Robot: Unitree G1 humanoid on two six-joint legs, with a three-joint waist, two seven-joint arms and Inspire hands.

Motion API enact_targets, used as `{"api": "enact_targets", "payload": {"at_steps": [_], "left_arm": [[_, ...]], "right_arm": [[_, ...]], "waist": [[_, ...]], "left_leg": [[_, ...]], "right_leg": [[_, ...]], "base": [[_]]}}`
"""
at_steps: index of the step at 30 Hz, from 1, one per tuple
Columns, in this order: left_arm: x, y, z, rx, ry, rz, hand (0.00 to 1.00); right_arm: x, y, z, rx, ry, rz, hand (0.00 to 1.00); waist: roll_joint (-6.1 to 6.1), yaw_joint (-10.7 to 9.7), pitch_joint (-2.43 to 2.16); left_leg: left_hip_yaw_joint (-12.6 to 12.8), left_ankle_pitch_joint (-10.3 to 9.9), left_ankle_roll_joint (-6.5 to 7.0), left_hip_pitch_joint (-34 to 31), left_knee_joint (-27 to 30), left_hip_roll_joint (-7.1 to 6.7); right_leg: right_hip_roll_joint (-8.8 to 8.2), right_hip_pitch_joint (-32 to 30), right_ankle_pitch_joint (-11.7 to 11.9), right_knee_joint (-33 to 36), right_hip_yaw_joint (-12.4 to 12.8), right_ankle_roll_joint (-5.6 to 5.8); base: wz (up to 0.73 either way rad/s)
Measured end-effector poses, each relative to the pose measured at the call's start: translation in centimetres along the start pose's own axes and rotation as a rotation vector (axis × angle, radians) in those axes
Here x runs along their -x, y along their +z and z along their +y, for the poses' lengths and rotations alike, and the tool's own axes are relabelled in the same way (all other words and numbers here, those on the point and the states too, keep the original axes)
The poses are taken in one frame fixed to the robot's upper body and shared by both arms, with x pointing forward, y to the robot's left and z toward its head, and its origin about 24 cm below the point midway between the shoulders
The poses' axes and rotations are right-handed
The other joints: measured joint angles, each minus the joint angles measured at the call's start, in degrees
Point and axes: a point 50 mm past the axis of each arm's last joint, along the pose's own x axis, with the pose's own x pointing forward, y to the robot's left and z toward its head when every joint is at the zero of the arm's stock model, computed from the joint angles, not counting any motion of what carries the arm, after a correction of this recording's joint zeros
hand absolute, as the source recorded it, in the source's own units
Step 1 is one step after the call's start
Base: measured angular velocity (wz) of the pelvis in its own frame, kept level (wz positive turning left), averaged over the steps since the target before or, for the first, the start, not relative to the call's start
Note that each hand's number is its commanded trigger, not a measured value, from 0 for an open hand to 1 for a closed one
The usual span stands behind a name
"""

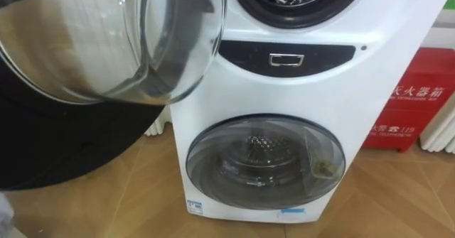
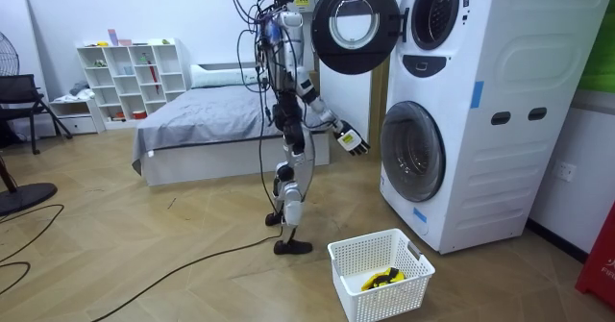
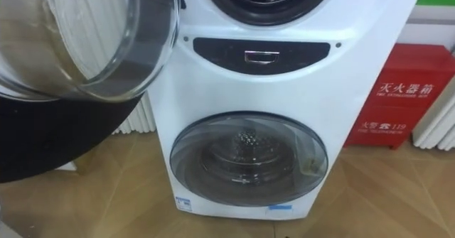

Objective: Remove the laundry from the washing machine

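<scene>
the robot is parked in front of the stacked washing machine, whose upper door is swung wide. its right hand is held out low beside the lower door. its grip can't be made out tbh. a yellow-and-black bit of clothing is seen in the white basket on the floor, well below that hand.
</scene>
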Motion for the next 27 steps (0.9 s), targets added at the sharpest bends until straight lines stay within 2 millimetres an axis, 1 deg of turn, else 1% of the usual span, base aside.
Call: {"api": "enact_targets", "payload": {"at_steps": [1,3,4,5,6,7,8,9,10,11,12,13,14,15,16,17,18,21,22,23,24,25,26,27], "left_arm": [[-0.1,-0.1,0.6,0.049,0.017,0.013,0.0],[-0.3,0.2,1.8,0.106,0.059,0.014,0.0],[-0.6,1.2,2.9,0.152,0.094,-0.002,0.0],[-0.9,2.3,4.3,0.199,0.133,-0.029,0.0],[-1.1,3.0,5.2,0.219,0.155,-0.047,0.0],[-1.4,4.8,6.9,0.245,0.195,-0.092,0.0],[-1.4,6.9,8.5,0.265,0.231,-0.159,0.0],[-1.4,7.9,9.3,0.28,0.252,-0.191,0.0],[-1.1,9.9,11.1,0.288,0.301,-0.257,0.0],[-0.7,11.9,12.6,0.279,0.338,-0.325,0.0],[-0.5,12.9,13.4,0.278,0.355,-0.355,0.0],[0.0,14.6,14.6,0.289,0.383,-0.412,0.0],[0.6,16.0,15.6,0.298,0.414,-0.465,0.0],[0.9,16.6,16.1,0.3,0.427,-0.491,0.0],[1.5,17.8,16.9,0.302,0.449,-0.537,0.0],[2.1,19.0,17.5,0.305,0.468,-0.588,0.0],[2.5,19.6,17.6,0.306,0.472,-0.619,0.0],[4.8,23.4,17.4,0.3,0.446,-0.803,0.0],[5.2,24.1,17.3,0.303,0.441,-0.832,0.0],[6.1,25.6,17.1,0.311,0.427,-0.897,0.0],[6.6,26.2,17.0,0.309,0.422,-0.928,0.0],[7.5,27.3,16.9,0.297,0.414,-0.985,0.0],[8.4,28.6,16.7,0.291,0.404,-1.039,0.0],[9.0,29.4,16.5,0.292,0.395,-1.073,0.0]], "right_arm": [[0.2,-0.2,-0.1,0.0,-0.002,0.002,0.0],[0.5,0.1,-0.6,0.002,-0.018,-0.021,0.0],[0.8,0.5,-1.2,0.0,-0.043,-0.044,0.0],[1.1,1.0,-1.8,0.015,-0.055,-0.065,0.0],[1.3,1.2,-2.0,0.021,-0.059,-0.07,0.0],[1.5,1.5,-2.4,0.029,-0.068,-0.079,0.0],[2.0,1.7,-2.9,0.024,-0.083,-0.1,0.0],[2.2,1.9,-3.1,0.028,-0.086,-0.112,0.0],[2.5,2.3,-3.2,0.054,-0.087,-0.131,0.0],[2.7,2.5,-3.4,0.087,-0.086,-0.134,0.0],[2.8,2.5,-3.5,0.098,-0.09,-0.13,0.0],[3.1,2.3,-3.9,0.101,-0.104,-0.122,0.0],[3.3,2.2,-4.2,0.092,-0.12,-0.122,0.0],[3.4,2.2,-4.4,0.09,-0.125,-0.123,0.0],[3.5,2.0,-4.6,0.092,-0.131,-0.117,0.0],[3.6,1.9,-4.6,0.1,-0.13,-0.112,0.0],[3.6,1.9,-4.5,0.102,-0.129,-0.111,0.0],[3.5,2.0,-4.4,0.112,-0.122,-0.115,0.0],[3.5,2.1,-4.4,0.115,-0.121,-0.116,0.0],[3.5,2.2,-4.3,0.12,-0.118,-0.121,0.0],[3.5,2.4,-4.2,0.124,-0.116,-0.125,0.0],[3.4,2.6,-4.1,0.131,-0.108,-0.134,0.0],[3.3,2.7,-4.0,0.131,-0.105,-0.139,0.0],[3.3,2.7,-3.9,0.13,-0.104,-0.14,0.0]], "waist": [[0.24,0.01,-0.1],[0.96,-0.24,0.15],[1.51,-0.16,0.47],[1.97,-0.14,0.56],[2.2,-0.2,0.45],[2.67,-0.18,0.48],[3.21,0.23,0.2],[3.72,0.26,0.03],[4.52,0.07,-0.21],[4.85,0.04,-0.65],[5.0,-0.07,-0.93],[5.51,-0.15,-1.04],[6.19,0.04,-0.97],[6.46,0.01,-0.8],[6.86,-0.01,-0.74],[7.22,0.01,-0.8],[7.31,0.04,-0.74],[7.68,-0.12,-0.59],[7.71,-0.13,-0.55],[7.71,0.01,-0.5],[7.75,0.04,-0.48],[7.84,0.03,-0.43],[7.88,-0.1,-0.4],[7.86,-0.14,-0.38]], "left_leg": [[-0.01,0.0,0.0,0.18,-0.14,0.0],[-0.13,0.0,-0.01,0.33,-0.18,0.0],[-0.15,-0.07,-0.11,0.5,-0.18,0.0],[-0.1,-0.08,-0.14,0.67,-0.28,0.0],[-0.15,-0.08,-0.14,0.68,-0.26,-0.01],[-0.15,-0.09,-0.14,0.86,-0.24,0.0],[-0.09,-0.12,-0.2,0.85,-0.3,-0.04],[-0.09,-0.12,-0.2,0.84,-0.34,-0.06],[-0.03,-0.12,-0.2,0.81,-0.39,-0.15],[0.08,-0.12,-0.2,0.86,-0.72,-0.22],[0.05,-0.11,-0.19,0.93,-0.86,-0.27],[0.01,-0.09,-0.16,1.15,-0.87,-0.41],[0.07,-0.08,-0.15,1.53,-0.88,-0.51],[0.11,-0.08,-0.15,1.82,-0.95,-0.54],[0.07,-0.08,-0.15,2.04,-1.04,-0.58],[-0.13,-0.08,-0.15,1.93,-1.04,-0.59],[-0.18,-0.08,-0.15,1.88,-1.05,-0.59],[-0.67,-0.08,-0.15,1.25,-1.03,-0.6],[-0.67,-0.08,-0.15,1.18,-1.03,-0.6],[-0.78,-0.08,-0.15,1.07,-1.02,-0.6],[-0.85,-0.08,-0.15,1.05,-1.03,-0.6],[-0.87,-0.08,-0.15,1.13,-1.03,-0.61],[-1.54,-0.08,-0.15,1.09,-1.03,-0.65],[-1.81,-0.08,-0.15,1.07,-1.06,-0.66]], "right_leg": [[0.03,0.15,-0.03,-0.06,0.07,0.04],[0.02,0.65,-0.02,-0.1,-0.04,0.04],[0.0,0.79,-0.02,-0.08,-0.23,0.04],[-0.02,0.87,-0.03,-0.03,-0.25,0.04],[-0.02,0.89,-0.03,-0.03,-0.24,0.04],[-0.03,0.85,-0.03,-0.02,-0.11,0.04],[-0.02,0.8,-0.05,0.03,0.03,0.09],[-0.02,0.74,-0.08,0.08,0.13,0.13],[-0.05,0.61,-0.06,0.09,0.43,0.21],[-0.03,0.39,-0.01,0.11,0.62,0.3],[-0.04,0.35,0.02,0.16,0.61,0.34],[-0.15,0.77,0.06,0.18,0.65,0.41],[-0.23,0.93,0.13,0.2,0.81,0.52],[-0.26,0.94,0.16,0.2,0.95,0.57],[-0.27,0.98,0.17,0.21,1.27,0.58],[-0.25,0.98,0.17,0.3,1.53,0.59],[-0.24,0.89,0.17,0.3,1.6,0.59],[-0.23,0.61,0.17,0.21,1.51,0.59],[-0.23,0.6,0.17,0.19,1.42,0.59],[-0.24,0.54,0.17,0.18,1.22,0.59],[-0.25,0.53,0.17,0.18,1.17,0.59],[-0.25,0.56,0.17,0.19,1.21,0.59],[-0.25,0.75,0.17,0.14,0.72,0.59],[-0.26,0.81,0.17,0.14,0.64,0.59]], "base": [[0.0],[0.03],[0.06],[0.05],[0.04],[0.03],[0.0],[0.0],[-0.07],[-0.08],[-0.07],[-0.07],[-0.09],[-0.14],[-0.16],[-0.13],[-0.05],[0.06],[0.08],[0.04],[0.0],[0.04],[0.1],[0.11]]}}
